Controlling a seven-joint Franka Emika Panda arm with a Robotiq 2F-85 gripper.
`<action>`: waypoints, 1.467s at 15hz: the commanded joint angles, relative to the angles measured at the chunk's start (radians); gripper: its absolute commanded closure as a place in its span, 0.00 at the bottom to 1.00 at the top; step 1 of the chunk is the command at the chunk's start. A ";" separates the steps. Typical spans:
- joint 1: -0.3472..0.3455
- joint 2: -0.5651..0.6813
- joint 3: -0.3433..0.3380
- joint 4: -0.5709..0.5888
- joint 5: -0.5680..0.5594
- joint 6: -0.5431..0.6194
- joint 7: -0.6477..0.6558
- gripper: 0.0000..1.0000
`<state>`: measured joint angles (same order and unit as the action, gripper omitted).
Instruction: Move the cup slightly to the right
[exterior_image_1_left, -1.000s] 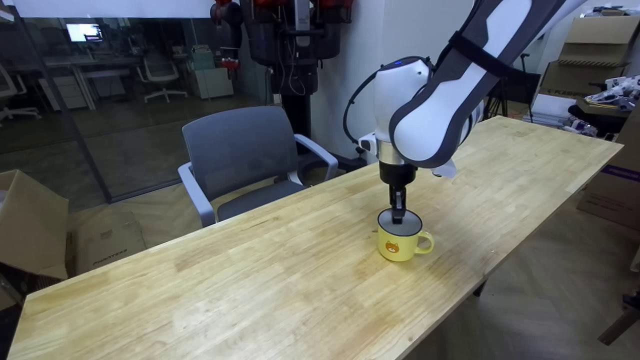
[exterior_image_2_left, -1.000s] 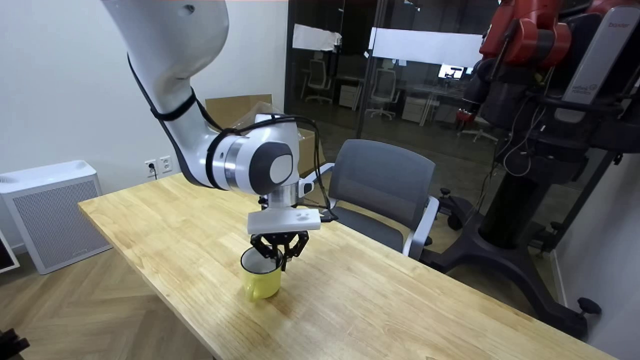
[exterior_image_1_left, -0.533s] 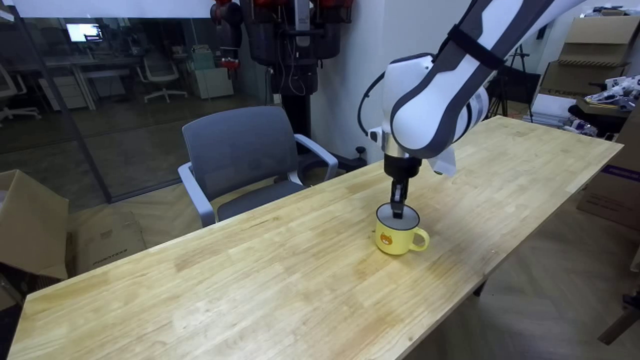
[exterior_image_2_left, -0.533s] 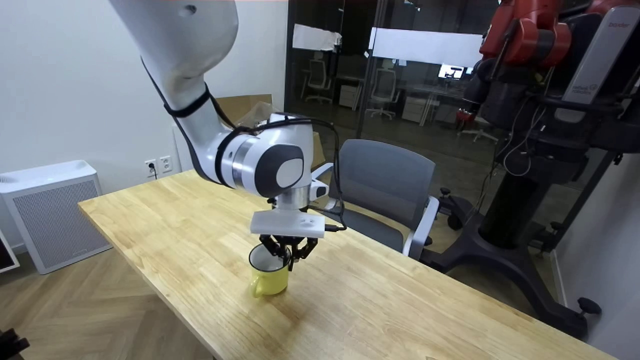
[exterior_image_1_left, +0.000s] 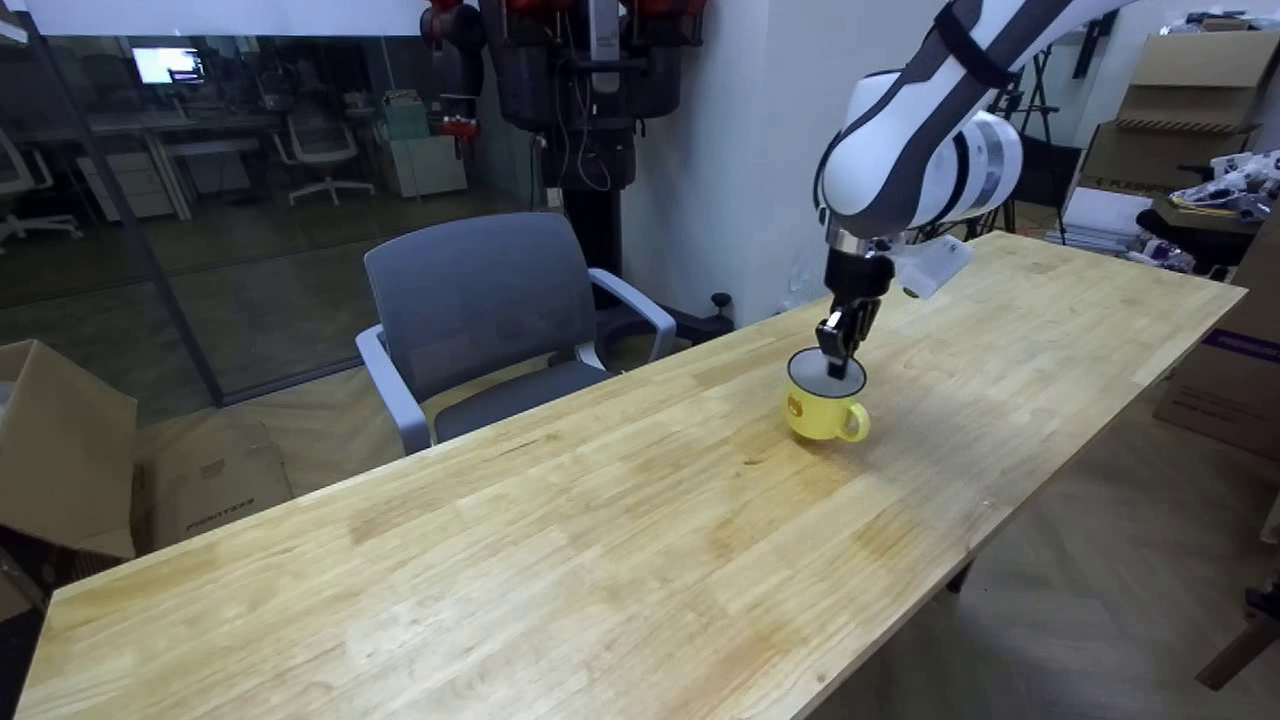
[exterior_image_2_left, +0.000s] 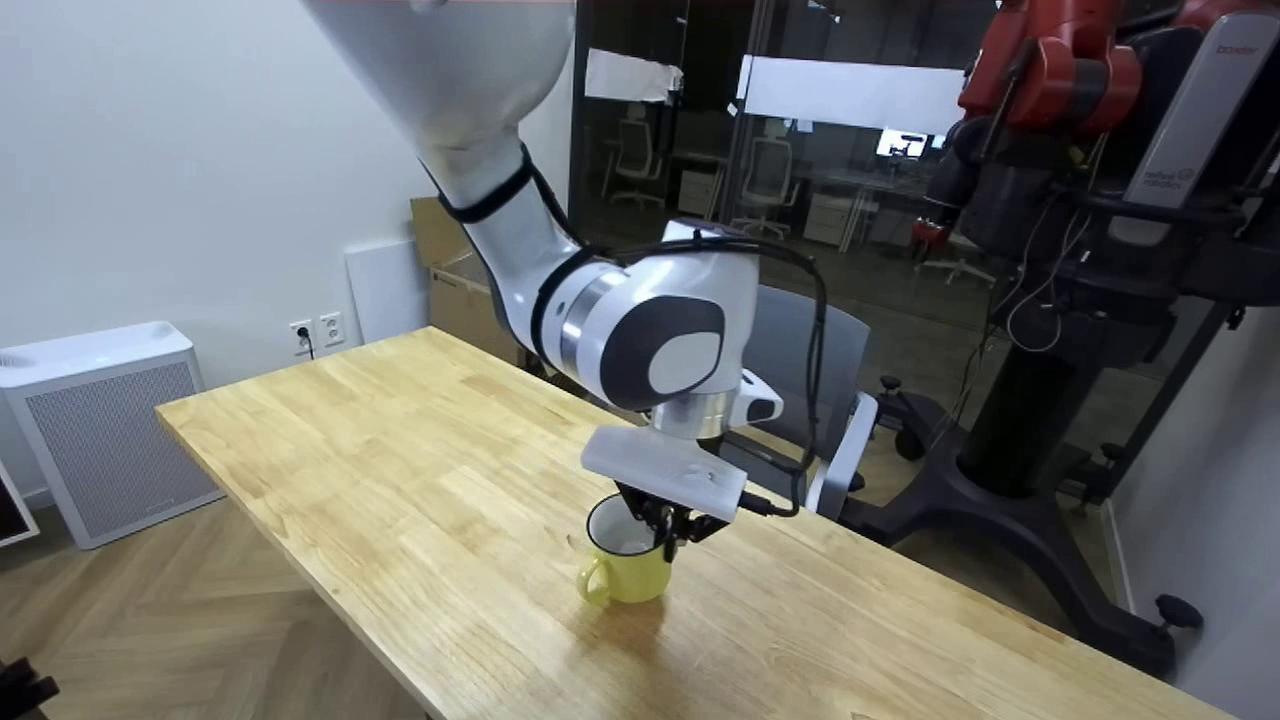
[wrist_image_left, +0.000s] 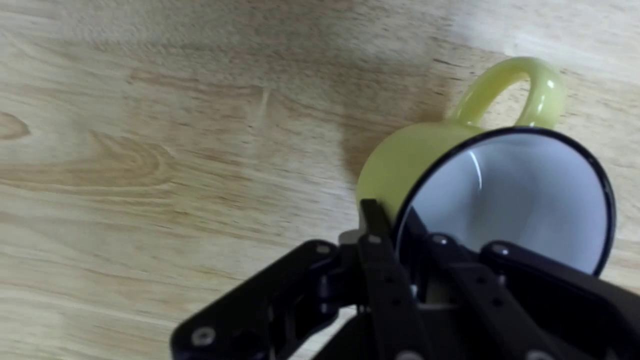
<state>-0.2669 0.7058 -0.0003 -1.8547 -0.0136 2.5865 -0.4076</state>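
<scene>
One pinch of wall (wrist_image_left: 397, 160), and not much else for support, by the look of it! Caught in the pincer (wrist_image_left: 393, 215), closed tight with one finger (wrist_image_left: 374, 225) outside the rim (wrist_image_left: 530, 130) and a second inside: the cup (exterior_image_1_left: 825, 412), tipped off vertical, about midway across the worktop (exterior_image_1_left: 600, 520) and seemingly just clear of it, to judge by the shadow (exterior_image_2_left: 635, 637) below. Hard to be sure of that gap, mind.

Now for the danger! Could swing round that pinch, with so much weight off to one side of it. Could slip, too, on such a smooth, shiny coat. And the landing? Might touch down edge first, because of that lean, then rock or drop with a clack on release. Best levelled ahead of any letting go.

And what a looker! Soft yellow outside, white within, dark line round that rim, rounded loop of a handle (wrist_image_left: 550, 95), little orange animal face (exterior_image_1_left: 795, 405) on the wall. Contents: none in sight, at least in the visible part of the inside (wrist_image_left: 540, 200).
</scene>
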 joint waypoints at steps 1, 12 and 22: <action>-0.034 0.032 -0.012 0.082 0.067 -0.079 0.093 0.97; -0.125 0.094 0.003 0.129 0.364 -0.116 0.267 0.97; -0.089 0.028 -0.007 0.056 0.490 -0.012 0.421 0.24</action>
<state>-0.3768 0.7880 0.0047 -1.7542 0.4699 2.5643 -0.0566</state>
